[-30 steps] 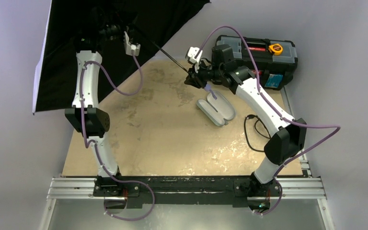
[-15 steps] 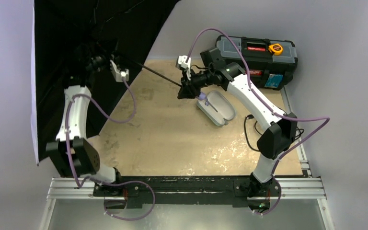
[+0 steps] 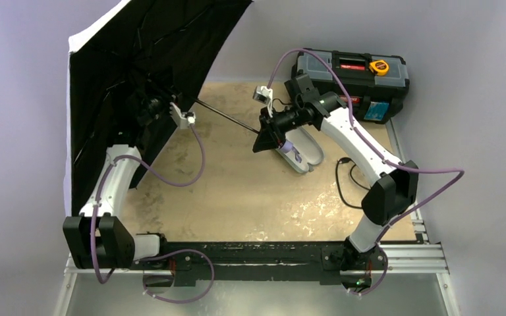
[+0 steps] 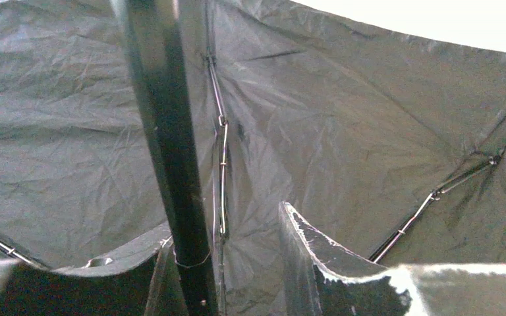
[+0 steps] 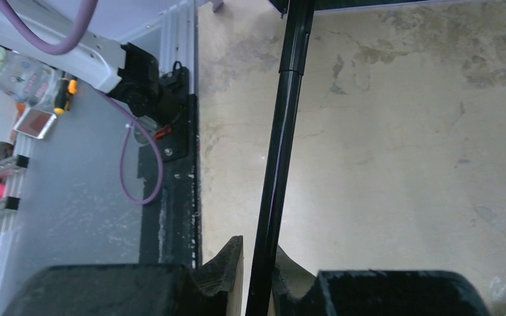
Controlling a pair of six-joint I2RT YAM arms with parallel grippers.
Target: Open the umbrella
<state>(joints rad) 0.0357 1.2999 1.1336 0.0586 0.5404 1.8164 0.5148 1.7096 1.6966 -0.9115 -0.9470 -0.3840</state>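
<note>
Stained tan tabletop [image 3: 237, 191], pale walls [image 3: 474, 131]; umbrella [image 3: 125, 59] far left, toolbox [image 3: 349, 66] far right.

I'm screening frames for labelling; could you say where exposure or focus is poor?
Left wrist: blown-out white above the dark umbrella canopy and at the bottom right corner; the shaft is soft. Right wrist: evenly lit, shaft sharp. Top external: mild glare on the table.

The umbrella [image 3: 125, 72] is at the back left of the table [image 3: 237, 197]. The toolbox [image 3: 362, 85] sits back right, with the sleeve [image 3: 301, 157] in front of it.
</note>
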